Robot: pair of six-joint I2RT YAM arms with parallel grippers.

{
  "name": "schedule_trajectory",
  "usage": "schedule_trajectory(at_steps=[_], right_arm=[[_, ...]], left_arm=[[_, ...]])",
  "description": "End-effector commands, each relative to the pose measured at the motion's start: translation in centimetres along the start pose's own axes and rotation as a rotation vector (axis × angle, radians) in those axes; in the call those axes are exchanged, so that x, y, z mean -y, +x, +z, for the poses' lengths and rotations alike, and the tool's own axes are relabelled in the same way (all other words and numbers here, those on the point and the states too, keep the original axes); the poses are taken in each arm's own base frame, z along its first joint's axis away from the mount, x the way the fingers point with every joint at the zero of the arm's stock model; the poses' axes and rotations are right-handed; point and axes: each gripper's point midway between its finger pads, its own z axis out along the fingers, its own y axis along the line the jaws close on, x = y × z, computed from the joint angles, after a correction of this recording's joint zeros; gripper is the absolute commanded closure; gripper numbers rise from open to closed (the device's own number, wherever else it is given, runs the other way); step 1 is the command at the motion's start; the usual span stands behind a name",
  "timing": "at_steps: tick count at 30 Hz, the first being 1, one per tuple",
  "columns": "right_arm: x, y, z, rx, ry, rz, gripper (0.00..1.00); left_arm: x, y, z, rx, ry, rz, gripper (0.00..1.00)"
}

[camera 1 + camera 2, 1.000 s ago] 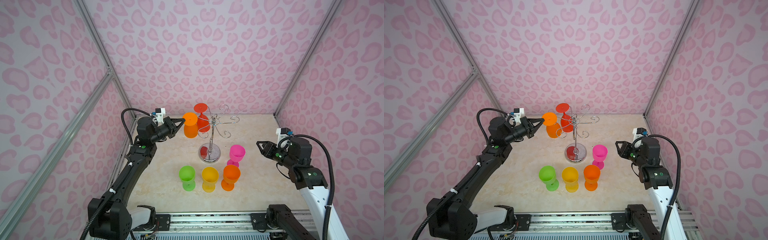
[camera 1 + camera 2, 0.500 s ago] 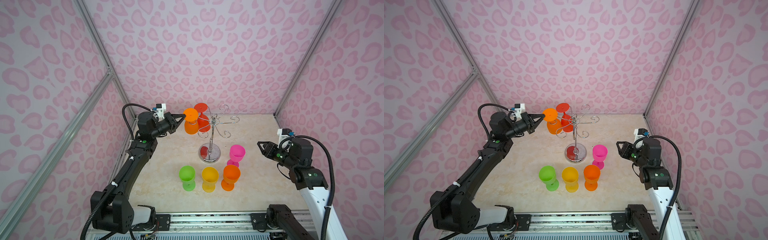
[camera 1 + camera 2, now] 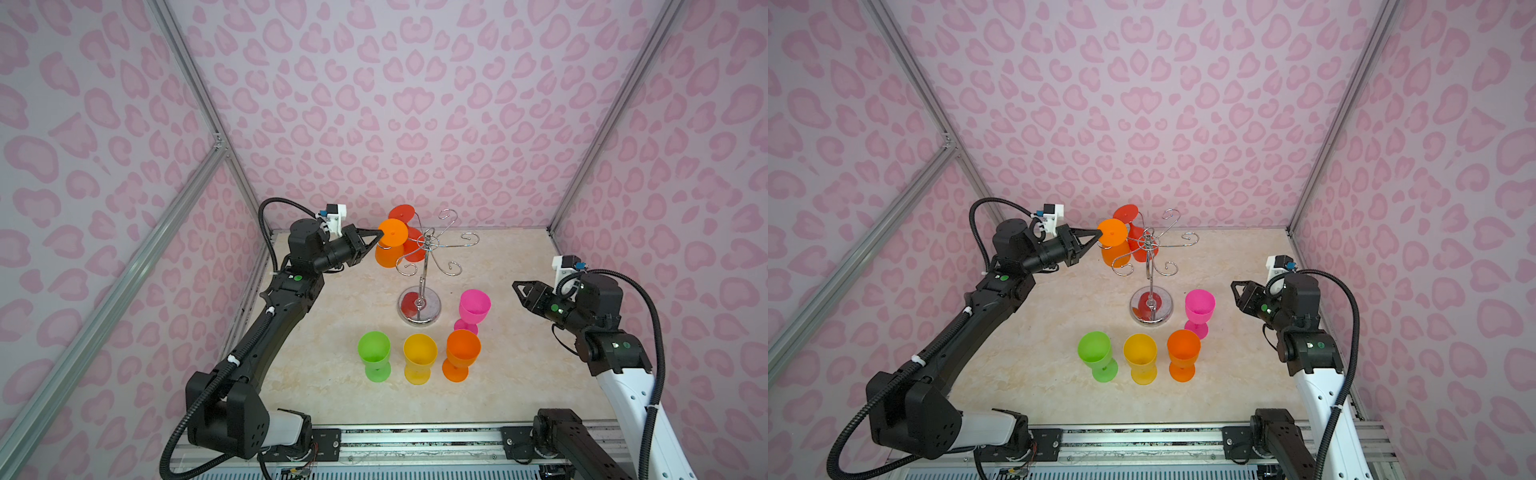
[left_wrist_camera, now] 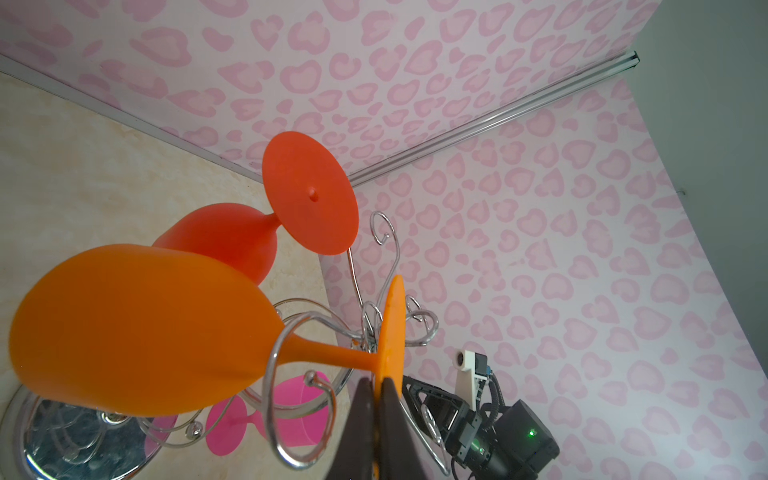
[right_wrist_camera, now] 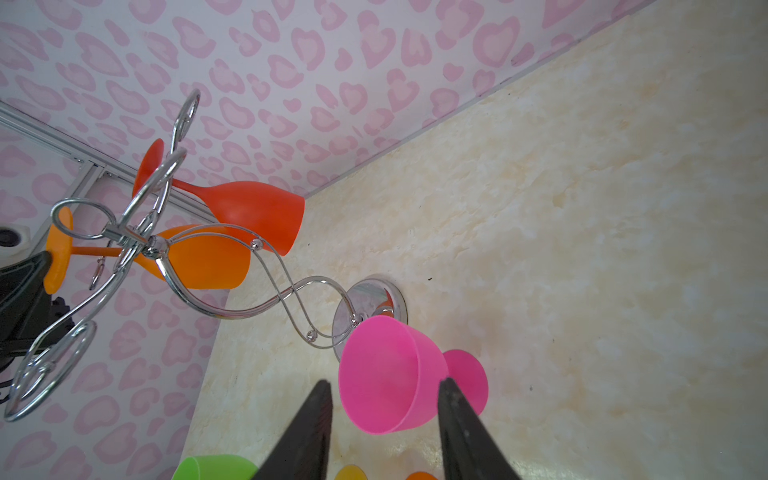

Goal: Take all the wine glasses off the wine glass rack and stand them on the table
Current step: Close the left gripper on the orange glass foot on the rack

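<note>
The wine glass (image 3: 390,239), orange, hangs upside down at the far left of the rack (image 3: 423,282), foot up and bowl down, clear of the table (image 3: 340,299). In both top views the left hand (image 3: 1099,235) reaches in from the left and meets the rim of the foot, but the contact is too small there to judge. The left wrist view settles it. Two dark fingers (image 4: 359,428) are clenched on the foot, seen edge-on, and the stem runs through a curled hook (image 4: 269,374), so the glass is not yet off. The right wrist view shows the same pinch from the opposite side (image 5: 48,259).

A red glass (image 3: 401,212) hangs upside down on the next hook, just farther back, its bowl beside the wine glass's bowl.

The right hand (image 3: 517,289) hovers at the right of the table, released and empty. In its own wrist view a pink glass (image 5: 386,374) seems to sit between its fingers (image 5: 307,436). The top views show that glass (image 3: 1200,305) well apart from the hand, upright just right of the rack's base.

Nearer, a green glass (image 3: 374,349), a yellow glass (image 3: 419,353) and an orange glass (image 3: 462,349) stand upright in a row. Only the top views show them whole.
</note>
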Motion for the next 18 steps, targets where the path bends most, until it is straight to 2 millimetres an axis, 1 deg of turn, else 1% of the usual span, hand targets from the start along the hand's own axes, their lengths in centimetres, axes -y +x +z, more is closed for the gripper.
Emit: schedule_trajectory(at_steps=[1, 5, 12, 18], right_arm=[[-0.2, -0.2, 0.1, 0.008, -0.012, -0.004, 0.57], [-0.1, -0.2, 0.2, 0.004, -0.01, -0.002, 0.57], [0.0, 0.0, 0.6, -0.001, -0.016, 0.009, 0.57], [0.0, 0.1, 0.7, -0.003, -0.024, 0.017, 0.58]], left_arm=[[0.5, 0.2, 0.2, -0.01, 0.0, 0.058, 0.98], [0.6, 0.9, -0.2, -0.022, -0.018, 0.088, 0.98], [1.4, 2.0, -1.9, -0.036, -0.051, 0.159, 0.98], [1.4, 3.0, -3.0, -0.059, -0.09, 0.187, 0.98]])
